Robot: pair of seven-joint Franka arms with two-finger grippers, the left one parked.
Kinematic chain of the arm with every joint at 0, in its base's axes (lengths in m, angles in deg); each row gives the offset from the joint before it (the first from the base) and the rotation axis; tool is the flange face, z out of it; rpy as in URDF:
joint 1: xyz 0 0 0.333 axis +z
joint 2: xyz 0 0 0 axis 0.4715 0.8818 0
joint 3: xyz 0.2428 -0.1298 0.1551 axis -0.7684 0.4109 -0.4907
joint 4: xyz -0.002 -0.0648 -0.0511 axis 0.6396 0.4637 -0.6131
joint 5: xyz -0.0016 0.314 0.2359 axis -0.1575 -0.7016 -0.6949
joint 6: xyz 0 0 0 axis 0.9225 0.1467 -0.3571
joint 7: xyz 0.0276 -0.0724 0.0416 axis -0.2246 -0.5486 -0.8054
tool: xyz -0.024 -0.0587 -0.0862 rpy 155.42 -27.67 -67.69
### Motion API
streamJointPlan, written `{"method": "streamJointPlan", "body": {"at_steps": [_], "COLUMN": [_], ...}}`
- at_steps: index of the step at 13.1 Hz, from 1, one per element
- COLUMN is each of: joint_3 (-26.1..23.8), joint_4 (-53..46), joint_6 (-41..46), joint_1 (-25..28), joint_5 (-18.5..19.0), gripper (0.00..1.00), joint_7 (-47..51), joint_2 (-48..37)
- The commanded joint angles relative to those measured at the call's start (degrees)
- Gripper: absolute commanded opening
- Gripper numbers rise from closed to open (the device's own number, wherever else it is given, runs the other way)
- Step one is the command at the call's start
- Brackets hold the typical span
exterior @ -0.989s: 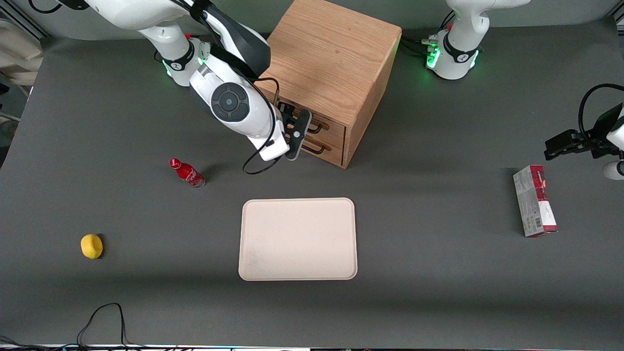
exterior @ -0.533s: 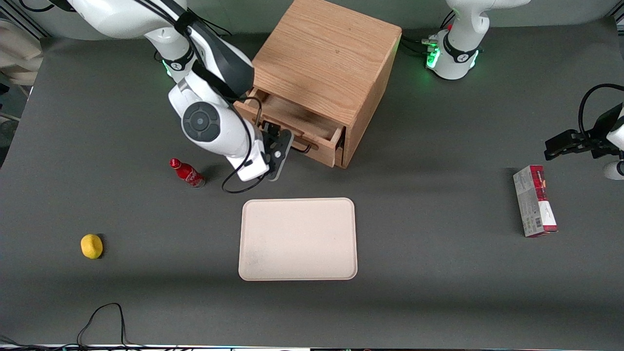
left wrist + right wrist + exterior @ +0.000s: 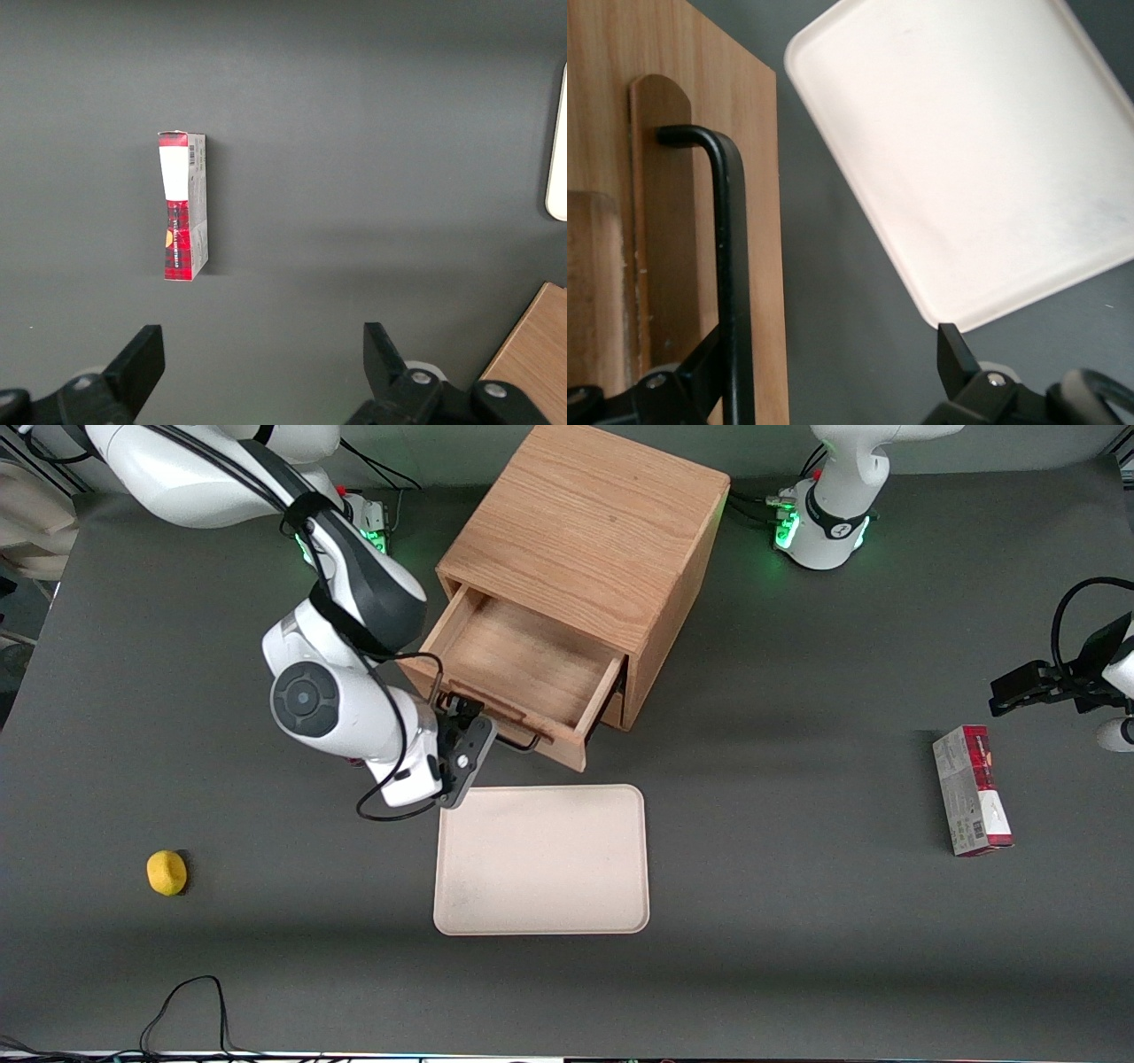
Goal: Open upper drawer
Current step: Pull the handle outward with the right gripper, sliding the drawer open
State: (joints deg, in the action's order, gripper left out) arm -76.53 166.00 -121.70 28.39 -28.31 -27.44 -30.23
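The oak cabinet [image 3: 594,522] has its upper drawer [image 3: 523,660] pulled far out, showing a plain wooden inside with nothing in it. Its thin black handle [image 3: 521,740] runs along the drawer front [image 3: 673,230]. My right gripper [image 3: 467,722] is at the end of that handle nearest the working arm's base. It is open: the handle bar [image 3: 733,266] lies between the two fingers, close against one of them, and the other finger [image 3: 955,354] stands well away over the table. The lower drawer is hidden under the upper one.
A cream tray [image 3: 540,859] lies just in front of the drawer, nearer the front camera, its corner [image 3: 957,168] close to my gripper. A yellow lemon [image 3: 166,872] sits toward the working arm's end. A red and grey carton [image 3: 972,790] lies toward the parked arm's end.
The upper drawer went from shut to far out. My gripper travelled with its handle toward the front camera and the tray. The arm now covers the small red bottle.
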Motion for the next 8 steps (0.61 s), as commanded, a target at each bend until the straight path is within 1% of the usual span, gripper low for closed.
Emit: {"method": "streamJointPlan", "body": {"at_steps": [1,3,8], "joint_3": [2.44,2.89,6.75], "joint_4": [-5.32,-6.11,-11.82], "joint_6": [0.96,0.87,0.96], "joint_1": [0.36,0.36,0.45], "joint_5": [0.73,0.82,0.91], "gripper": [1.0,1.0,1.0], "joint_7": [-0.71,-0.54,-0.01], "joint_2": [2.75,2.75,2.66]}}
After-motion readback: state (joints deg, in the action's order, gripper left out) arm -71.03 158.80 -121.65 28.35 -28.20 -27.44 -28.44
